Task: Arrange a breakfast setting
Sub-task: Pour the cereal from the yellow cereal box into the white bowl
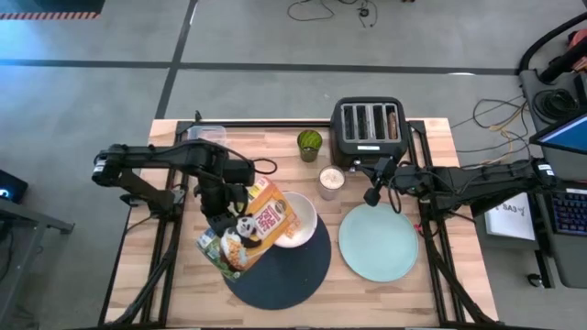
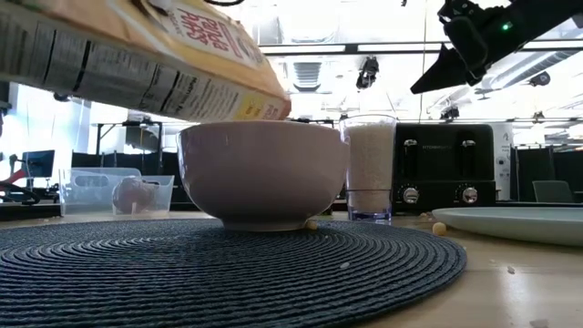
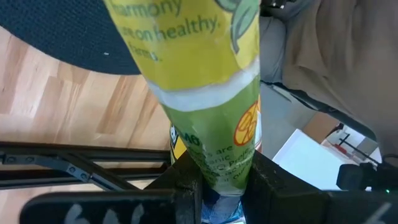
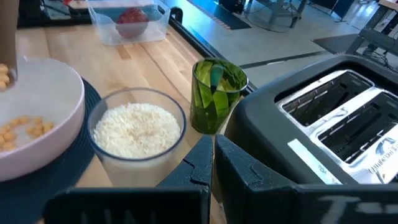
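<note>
The left pincer (image 1: 223,218), left of centre in the overhead view, is clamped on the bottom end of a cereal box (image 1: 249,227) and tips it over the white bowl (image 1: 299,220), which stands at the upper edge of the dark navy round mat (image 1: 292,266) in the lower middle of the frame. From table height the box (image 2: 137,55) slants across the upper left above the bowl (image 2: 262,173), and a few loose cereal pieces (image 2: 311,223) lie at the bowl's foot and on the table (image 2: 510,292). Pale cereal pieces (image 4: 25,127) already sit inside the bowl, at the left edge of the right wrist view. The right pincer (image 1: 374,194) hangs above the table at centre right, just over the upper left rim of the mint-green plate (image 1: 378,243), its fingers pressed together and holding nothing. A glass of white grains (image 4: 138,134) and a green cup (image 4: 216,93) stand between the bowl and the black four-slot toaster (image 1: 369,128). A clear plastic tub (image 4: 127,22) with a dark red food piece (image 4: 129,15) inside sits at the top of the right wrist view.
</note>
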{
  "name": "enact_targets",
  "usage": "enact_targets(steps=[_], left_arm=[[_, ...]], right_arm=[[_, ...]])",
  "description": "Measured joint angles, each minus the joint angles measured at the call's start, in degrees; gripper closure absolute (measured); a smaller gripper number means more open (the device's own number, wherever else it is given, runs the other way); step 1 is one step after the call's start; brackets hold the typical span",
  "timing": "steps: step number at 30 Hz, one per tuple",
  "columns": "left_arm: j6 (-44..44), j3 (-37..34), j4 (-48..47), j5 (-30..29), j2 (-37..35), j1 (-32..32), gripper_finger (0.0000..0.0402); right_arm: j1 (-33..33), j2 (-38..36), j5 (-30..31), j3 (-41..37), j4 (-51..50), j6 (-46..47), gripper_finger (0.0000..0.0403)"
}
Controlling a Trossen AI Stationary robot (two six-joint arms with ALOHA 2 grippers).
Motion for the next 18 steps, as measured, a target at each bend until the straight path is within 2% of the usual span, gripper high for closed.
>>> enact_targets(steps=[6,13,18], left_arm=[[-0.51,-0.17,0.08,0.17,0.15,-0.84,0.0352],[-1.18,-0.2,-0.05,0.81,0.02,-0.94,0.0352],[-2.9,-0.06,1.23,1.64,-0.16,-0.85,0.0352]], right_arm=[[0.0,0.0,0.06,0.0,-0.74,-0.57,0.0394],[0.0,-0.04,3.48,0.0,1.55,-6.22,0.0394],[-0.02,-0.07,3.58,0.0,4.91,-10.91,0.0394]])
